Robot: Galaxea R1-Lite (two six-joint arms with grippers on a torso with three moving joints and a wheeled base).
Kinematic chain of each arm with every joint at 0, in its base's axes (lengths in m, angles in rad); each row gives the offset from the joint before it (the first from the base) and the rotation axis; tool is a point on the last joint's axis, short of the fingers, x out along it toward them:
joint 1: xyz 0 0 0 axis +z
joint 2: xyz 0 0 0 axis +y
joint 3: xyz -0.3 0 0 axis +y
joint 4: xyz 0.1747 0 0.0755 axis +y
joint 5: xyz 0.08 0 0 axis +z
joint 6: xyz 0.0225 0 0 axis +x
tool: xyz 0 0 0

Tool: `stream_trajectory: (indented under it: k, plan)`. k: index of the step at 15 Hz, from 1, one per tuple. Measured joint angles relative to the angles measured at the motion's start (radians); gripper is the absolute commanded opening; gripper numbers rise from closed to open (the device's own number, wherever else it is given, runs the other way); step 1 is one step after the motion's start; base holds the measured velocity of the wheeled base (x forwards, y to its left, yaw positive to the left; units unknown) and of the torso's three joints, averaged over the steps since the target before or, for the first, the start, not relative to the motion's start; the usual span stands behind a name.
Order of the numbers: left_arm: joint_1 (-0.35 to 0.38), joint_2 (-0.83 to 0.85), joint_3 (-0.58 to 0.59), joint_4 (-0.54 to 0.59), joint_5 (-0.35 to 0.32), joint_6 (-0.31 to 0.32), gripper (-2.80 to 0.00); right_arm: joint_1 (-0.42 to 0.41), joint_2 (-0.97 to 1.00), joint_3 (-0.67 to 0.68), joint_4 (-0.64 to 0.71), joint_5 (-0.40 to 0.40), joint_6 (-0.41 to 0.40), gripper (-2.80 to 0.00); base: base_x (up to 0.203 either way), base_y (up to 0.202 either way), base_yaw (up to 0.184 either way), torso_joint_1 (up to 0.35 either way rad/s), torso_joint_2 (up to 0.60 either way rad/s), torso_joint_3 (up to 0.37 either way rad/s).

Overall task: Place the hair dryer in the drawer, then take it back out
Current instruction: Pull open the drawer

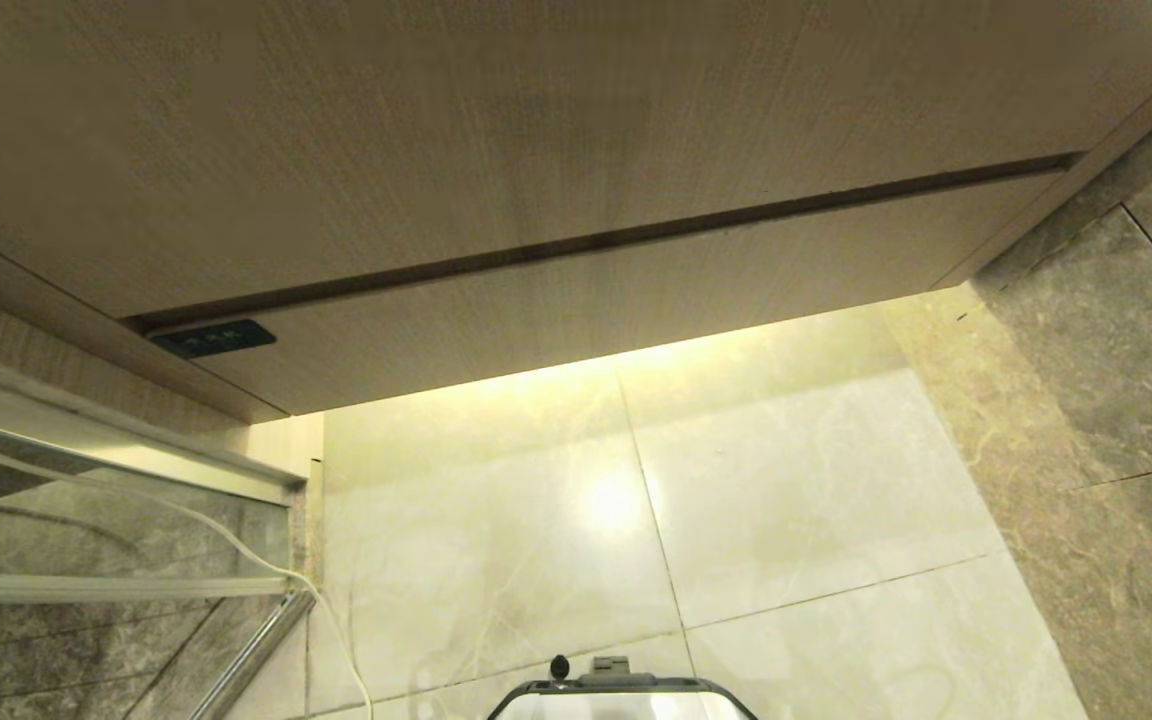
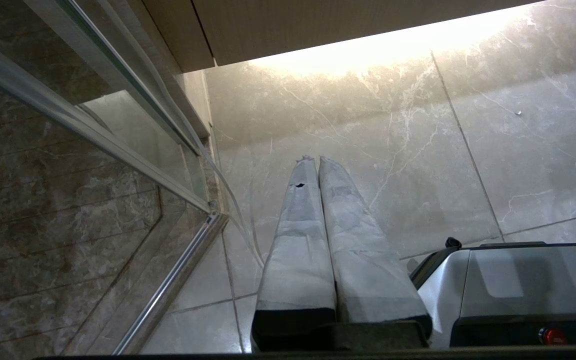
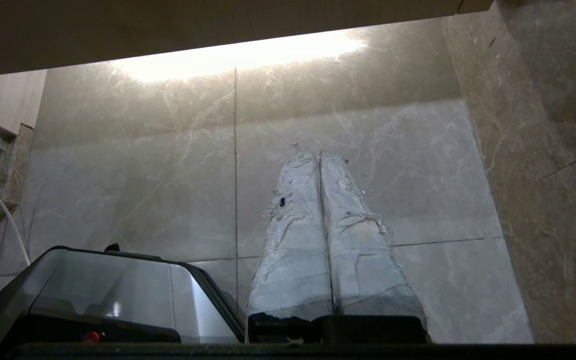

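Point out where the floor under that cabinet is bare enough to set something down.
Bare pale floor tiles run between the cabinet's lower drawer front and the robot base, bordered by the dark marble wall. Crowded on the other side: glass door frame and a white cord.

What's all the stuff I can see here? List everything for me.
drawer: one, light wood grain, closed, below the taller panel, above the floor
wood panel: one, light wood grain, above the drawer
dark label: one, black, at the drawer's left top corner
floor tiles: several, pale marble, lit from under the cabinet
wall tiles: several, brown-grey marble, right side
glass door: one, clear with metal frame, left side
cable: one, whitish, along the glass
hair dryer: none in view
robot base: one, silver and black, bottom
left hand: one, grey-wrapped, shut, empty, over the floor
right hand: one, white-wrapped, shut, empty, over the floor
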Motion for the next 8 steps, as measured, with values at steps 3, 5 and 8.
stream_trajectory:
  k: [3, 5, 8]
  plan:
    - [0.0, 0.0, 0.0, 0.0, 0.0, 0.0, -2.8, 0.0, 0.0, 0.0, 0.0, 0.0, 0.0, -2.8, 0.0, 0.0, 0.0, 0.0, 0.0, 0.0]
    - [0.0, 0.0, 0.0, 0.0, 0.0, 0.0, -2.8, 0.0, 0.0, 0.0, 0.0, 0.0, 0.0, -2.8, 0.0, 0.0, 0.0, 0.0, 0.0, 0.0]
    - [0.0, 0.0, 0.0, 0.0, 0.0, 0.0, -2.8, 0.0, 0.0, 0.0, 0.0, -0.001, 0.0, -2.8, 0.0, 0.0, 0.0, 0.0, 0.0, 0.0]
